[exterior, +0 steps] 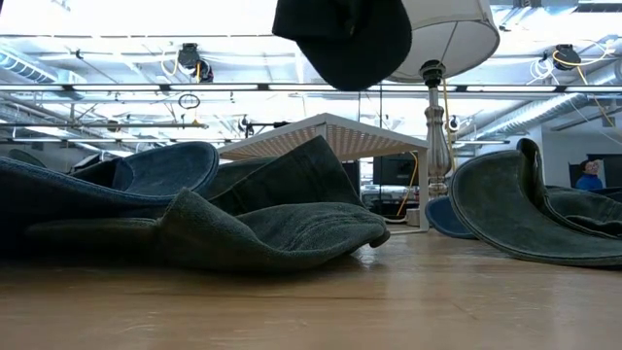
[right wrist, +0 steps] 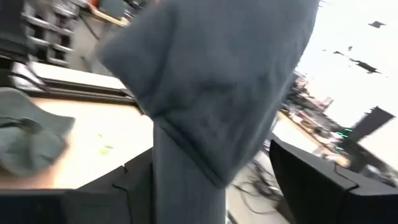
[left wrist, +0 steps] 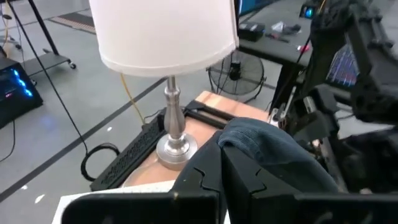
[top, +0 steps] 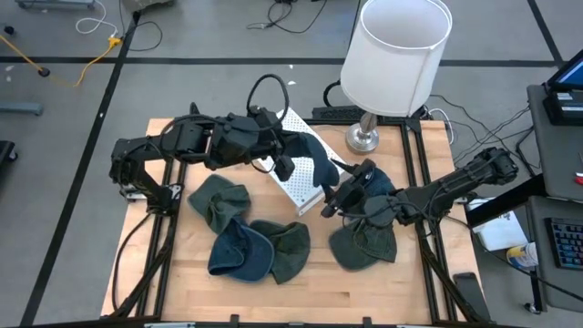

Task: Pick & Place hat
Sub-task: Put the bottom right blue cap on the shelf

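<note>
Desk: wooden top carrying a white-shaded lamp at its far edge, a white perforated stand near the middle, and loose hats.
Loose hats: two green ones and a blue one on the left arm's side, and a dark green one under the right arm.
Carried hat: dark blue, hanging in the air above the white stand, clear of the desk.
Left gripper: fingers pressed together, pinching the carried hat's edge.
Right gripper: just beside the hanging hat, fingers spread wide, holding nothing; the cloth hangs close in front of them.
Step in hand: apparently a handover or steadying of the lifted hat in mid-air.
Next move: likely the right fingers closing on the hanging cloth before the left lets go.
</note>
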Motion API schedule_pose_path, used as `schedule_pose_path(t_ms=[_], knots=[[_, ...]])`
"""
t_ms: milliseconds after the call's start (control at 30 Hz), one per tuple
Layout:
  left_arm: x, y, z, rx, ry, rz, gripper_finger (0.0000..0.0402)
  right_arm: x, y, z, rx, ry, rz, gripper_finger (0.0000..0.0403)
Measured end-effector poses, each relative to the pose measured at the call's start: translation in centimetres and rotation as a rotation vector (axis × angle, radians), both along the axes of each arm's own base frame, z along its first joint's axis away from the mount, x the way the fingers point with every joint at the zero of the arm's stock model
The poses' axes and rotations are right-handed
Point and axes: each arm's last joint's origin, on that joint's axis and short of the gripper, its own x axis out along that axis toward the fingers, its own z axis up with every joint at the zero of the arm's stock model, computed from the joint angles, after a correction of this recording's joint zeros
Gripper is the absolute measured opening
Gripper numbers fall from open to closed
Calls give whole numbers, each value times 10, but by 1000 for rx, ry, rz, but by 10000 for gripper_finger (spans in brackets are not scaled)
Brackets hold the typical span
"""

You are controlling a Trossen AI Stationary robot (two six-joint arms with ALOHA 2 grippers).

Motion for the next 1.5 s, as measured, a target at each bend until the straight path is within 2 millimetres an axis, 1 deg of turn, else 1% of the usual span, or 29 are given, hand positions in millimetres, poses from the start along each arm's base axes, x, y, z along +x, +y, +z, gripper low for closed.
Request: schedule_pose_path(t_ms=[100, 200, 333, 433, 467, 600, 733, 867, 1000, 1067, 1133, 1200, 1267, 1367, 1500], knots=[[-5, 0, 5, -3, -24, -5, 0, -2, 2, 0, -33, 24, -53, 227], [-8, 0, 8, -4, -38, -7, 0, -3, 2, 0, -47, 34, -67, 180], [-10, -1, 12, -18, -58, -51, 0, -3, 2, 0, -47, 35, -69, 99], [-11, -4, 15, -35, -81, -105, 0, -3, 2, 0, -46, 34, -63, 25], [-11, -5, 15, -36, -83, -118, 0, -2, 2, 0, -44, 35, -42, 14], [-11, -7, 16, -4, -68, -158, 6, -4, 5, 5, -30, 11, 12, 6], [-20, -8, 18, -17, -41, -270, 29, -19, 15, 16, -37, 0, 76, 4], [-31, -6, 23, -123, -64, -362, 58, -46, 27, 34, -56, -9, 164, 3], [-43, -3, 34, -264, -136, -500, 96, -77, 32, 52, -42, -46, 261, 2], [-49, -3, 39, -316, -160, -567, 115, -91, 32, 60, -30, -69, 353, 2], [-50, -3, 42, -355, -182, -622, 131, -100, 32, 65, -22, -86, 463, 2], [-49, -4, 43, -398, -196, -661, 145, -105, 31, 68, -20, -96, 556, 2], [-46, -5, 44, -430, -209, -699, 155, -106, 30, 71, -16, -107, 608, 1], [-39, -6, 42, -478, -210, -737, 165, -106, 29, 72, -14, -115, 639, 1], [-28, -7, 36, -516, -197, -743, 174, -103, 29, 70, 4, -117, 670, 1]])
